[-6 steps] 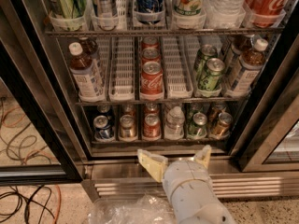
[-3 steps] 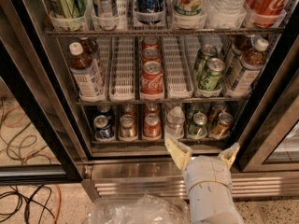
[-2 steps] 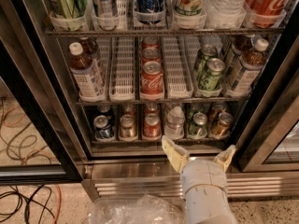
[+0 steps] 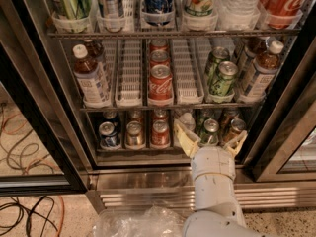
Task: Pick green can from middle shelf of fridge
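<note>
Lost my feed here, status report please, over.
Gripper open, low, level with bottom rack. Green can upright, front of its lane on middle shelf, not yet gripped. Second green can behind it; nothing in front.

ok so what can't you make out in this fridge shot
Cut off: top rack drinks, upper parts lost at the camera view's top edge.
Hidden: rear green can, half covered by the front green can on the middle shelf.
Hidden: pale bottle, lower part behind the open tool held before the bottom rack.
Too small: brown bottle label text.
</note>
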Controlling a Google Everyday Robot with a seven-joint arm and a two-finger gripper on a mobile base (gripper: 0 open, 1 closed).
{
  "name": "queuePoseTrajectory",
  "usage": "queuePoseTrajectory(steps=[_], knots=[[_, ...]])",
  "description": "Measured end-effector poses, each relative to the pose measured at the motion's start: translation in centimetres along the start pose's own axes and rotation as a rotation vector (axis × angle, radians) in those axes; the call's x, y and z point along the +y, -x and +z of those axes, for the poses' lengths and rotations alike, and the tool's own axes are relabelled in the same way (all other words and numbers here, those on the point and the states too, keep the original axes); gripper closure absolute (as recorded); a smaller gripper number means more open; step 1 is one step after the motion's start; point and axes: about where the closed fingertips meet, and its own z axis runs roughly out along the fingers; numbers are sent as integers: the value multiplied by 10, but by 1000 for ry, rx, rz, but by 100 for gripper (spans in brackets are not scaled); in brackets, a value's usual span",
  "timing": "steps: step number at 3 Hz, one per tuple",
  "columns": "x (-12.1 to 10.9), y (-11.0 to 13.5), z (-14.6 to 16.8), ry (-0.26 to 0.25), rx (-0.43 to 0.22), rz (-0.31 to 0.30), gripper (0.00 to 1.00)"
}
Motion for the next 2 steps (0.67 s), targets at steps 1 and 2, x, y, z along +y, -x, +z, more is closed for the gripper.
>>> queuePoseTrajectory(steps=[1,2], knots=[[-4,8,0,-13,-43,2,0],[-4,8,0,-13,-43,2,0]])
